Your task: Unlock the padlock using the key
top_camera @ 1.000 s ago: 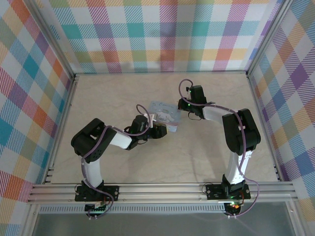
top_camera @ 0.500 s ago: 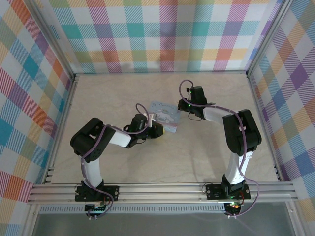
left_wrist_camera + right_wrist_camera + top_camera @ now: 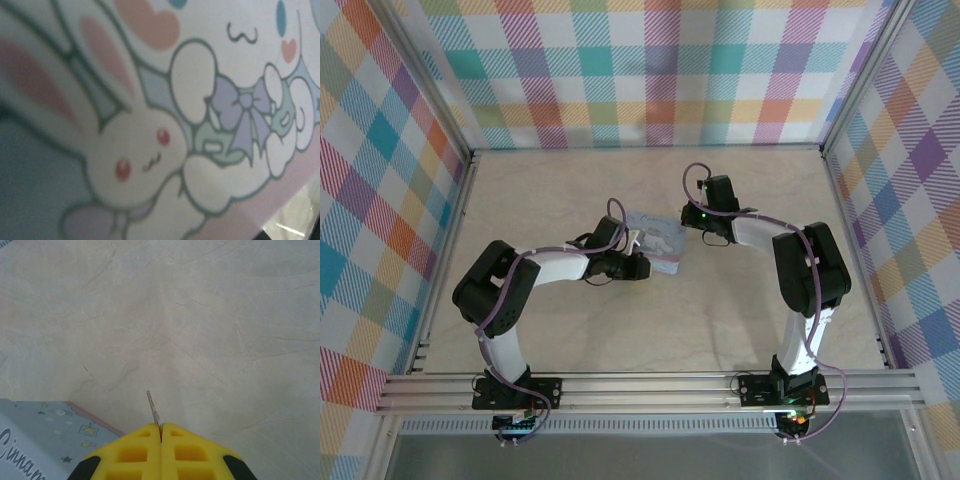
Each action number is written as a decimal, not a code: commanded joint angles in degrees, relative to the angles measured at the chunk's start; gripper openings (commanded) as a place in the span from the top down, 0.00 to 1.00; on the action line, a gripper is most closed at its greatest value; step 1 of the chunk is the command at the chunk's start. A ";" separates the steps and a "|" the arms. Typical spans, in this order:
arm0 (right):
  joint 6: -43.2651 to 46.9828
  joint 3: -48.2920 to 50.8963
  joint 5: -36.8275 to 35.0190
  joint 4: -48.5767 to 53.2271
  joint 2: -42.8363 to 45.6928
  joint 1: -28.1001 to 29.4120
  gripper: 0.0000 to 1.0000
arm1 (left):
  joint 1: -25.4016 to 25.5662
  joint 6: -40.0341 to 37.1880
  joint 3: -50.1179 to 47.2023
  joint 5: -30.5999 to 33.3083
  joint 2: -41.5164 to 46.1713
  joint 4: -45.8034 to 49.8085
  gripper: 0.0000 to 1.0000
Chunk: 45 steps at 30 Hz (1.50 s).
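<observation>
— How far along are you with the lock?

— Barely started, I'd say. Nearest to me, my left pincer (image 3: pixel 632 266) sits at the near edge of the tin (image 3: pixel 658 240). Its camera is so close to the lid that I get a cartoon rabbit (image 3: pixel 135 150) and bows. Whether that pincer is released or clenched, I cannot tell.

— And the key?

— By the tin's far right corner, my right pincer (image 3: pixel 161 430) is clenched on a thin metal sliver that I take for the key (image 3: pixel 153 407). Its tip juts past the yellow fingertips over bare table (image 3: pixel 200 315), touching nothing.

— Where's the padlock?

— Too small for me to pick out. I judge it hangs on the tin, perhaps by my left pincer, but I cannot tell which edge.

— So what's left?

— Nearly all of it. 1 thing is done: the key is in hand. It points away from the tin, so I'd expect to turn it round, find the keyhole, push in and twist.

— Anything in the way?

— My 2 arms crowd the tin from both sides, so the left one may block the key's approach. Beyond the tin there is only bare table, then the checked walls (image 3: pixel 640 70).
</observation>
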State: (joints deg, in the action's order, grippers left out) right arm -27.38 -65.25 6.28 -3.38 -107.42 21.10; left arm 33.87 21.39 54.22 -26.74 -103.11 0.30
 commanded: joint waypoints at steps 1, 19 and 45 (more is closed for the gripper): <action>1.91 -2.24 -0.37 3.29 1.19 0.25 1.00 | -0.56 -4.08 3.96 -2.71 1.80 13.67 0.92; 1.50 5.39 -6.07 7.93 13.33 -3.67 1.00 | 1.52 16.18 -0.85 -0.86 -1.15 -7.01 0.92; -1.45 17.41 2.11 3.28 21.05 -3.41 1.00 | 4.32 28.10 6.47 4.82 -7.02 -16.39 0.91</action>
State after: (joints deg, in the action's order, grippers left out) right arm -29.12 -50.78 5.61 1.43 -91.48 17.32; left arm 37.85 49.30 58.81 -19.20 -109.45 -15.16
